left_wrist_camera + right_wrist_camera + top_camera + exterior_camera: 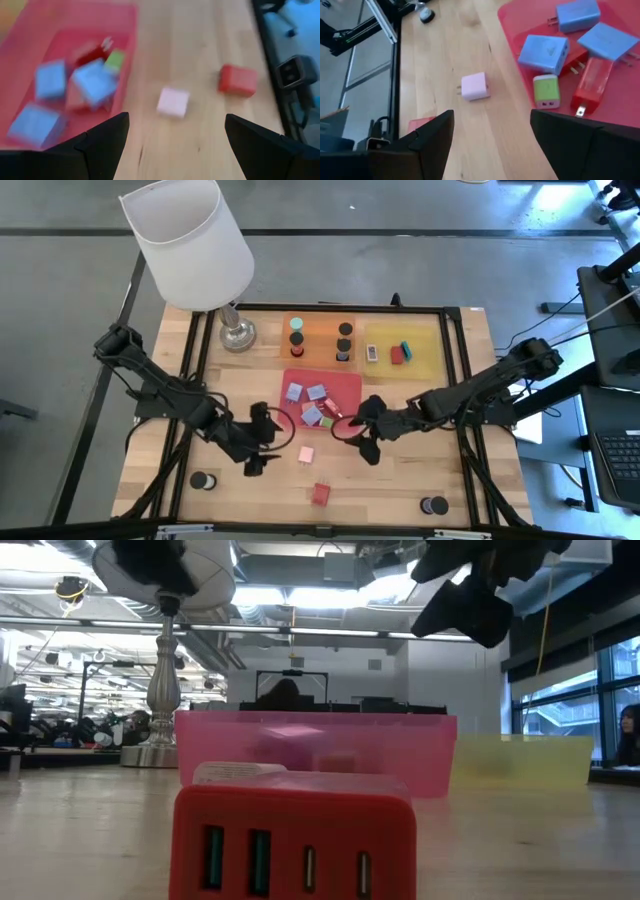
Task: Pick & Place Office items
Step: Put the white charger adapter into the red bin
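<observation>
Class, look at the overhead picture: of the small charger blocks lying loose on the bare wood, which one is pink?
The pink block, just below the red tray. The other loose block, nearer the table's front edge, is red.

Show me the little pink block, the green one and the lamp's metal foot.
pink block (474, 86), right wrist view, top face.
green block (546, 90), right wrist view, top face.
lamp's metal foot (237, 335), high view, round base.
</observation>
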`<action>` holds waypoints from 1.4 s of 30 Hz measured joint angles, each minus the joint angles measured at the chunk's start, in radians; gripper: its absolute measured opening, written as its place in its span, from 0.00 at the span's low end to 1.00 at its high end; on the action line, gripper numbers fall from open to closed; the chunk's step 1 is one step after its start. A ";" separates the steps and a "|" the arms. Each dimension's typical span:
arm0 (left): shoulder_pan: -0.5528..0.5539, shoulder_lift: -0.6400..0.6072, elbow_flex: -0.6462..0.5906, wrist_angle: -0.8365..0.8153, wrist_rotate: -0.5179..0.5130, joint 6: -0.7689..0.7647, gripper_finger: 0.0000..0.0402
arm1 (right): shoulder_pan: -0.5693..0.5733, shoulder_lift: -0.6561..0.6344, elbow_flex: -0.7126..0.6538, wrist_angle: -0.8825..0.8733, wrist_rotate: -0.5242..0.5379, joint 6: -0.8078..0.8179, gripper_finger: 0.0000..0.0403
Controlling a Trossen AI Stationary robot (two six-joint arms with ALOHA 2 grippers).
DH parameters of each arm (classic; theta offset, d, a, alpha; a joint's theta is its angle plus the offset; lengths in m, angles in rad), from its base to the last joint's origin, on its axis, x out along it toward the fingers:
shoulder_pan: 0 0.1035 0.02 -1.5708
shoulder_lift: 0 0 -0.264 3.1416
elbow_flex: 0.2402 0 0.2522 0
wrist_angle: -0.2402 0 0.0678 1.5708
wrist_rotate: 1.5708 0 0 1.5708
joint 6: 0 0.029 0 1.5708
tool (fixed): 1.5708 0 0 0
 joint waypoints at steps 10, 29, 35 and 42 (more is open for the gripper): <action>0.009 0.199 -0.045 0.298 0.015 -0.008 0.82 | 0.002 0.005 0.000 -0.016 -0.120 -0.005 0.66; 0.027 0.470 0.016 0.425 -0.009 0.158 0.85 | 0.002 0.005 0.000 -0.096 -0.165 -0.019 0.66; 0.075 0.488 0.017 0.405 -0.003 0.105 0.85 | 0.002 0.005 0.000 -0.096 -0.156 -0.019 0.66; 0.110 0.517 0.022 0.414 0.093 0.144 0.85 | 0.002 0.004 0.000 -0.095 -0.156 -0.014 0.66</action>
